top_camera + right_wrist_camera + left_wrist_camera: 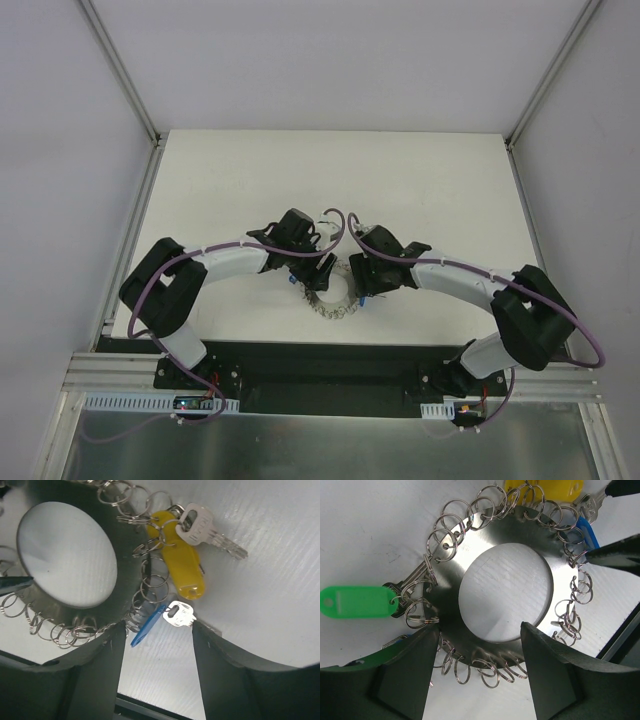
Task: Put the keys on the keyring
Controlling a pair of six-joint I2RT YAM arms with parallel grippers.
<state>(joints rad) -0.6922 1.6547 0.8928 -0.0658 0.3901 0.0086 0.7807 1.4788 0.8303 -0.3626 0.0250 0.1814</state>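
Note:
The keyring (pixel 335 300) is a flat grey metal disc with a wide hole and many small split rings on its rim; it lies on the white table between both grippers. In the left wrist view the keyring (pixel 555 600) carries a green-tagged key (pixel 355 601), a yellow tag (pixel 545 489) and a blue tag (pixel 587 532). My left gripper (pixel 480 680) is open, its fingers straddling the near rim. In the right wrist view the keyring (pixel 125 540) holds a yellow-tagged key (pixel 180 555) and a blue tag (pixel 147 625) with a silver key (pixel 181 614). My right gripper (pixel 157 670) is open just behind these.
The white table (pixel 420 190) is bounded by metal frame rails at its sides and a dark strip at the near edge (pixel 320 360). The right gripper's dark fingertips (pixel 615 555) reach in at the ring's right side in the left wrist view.

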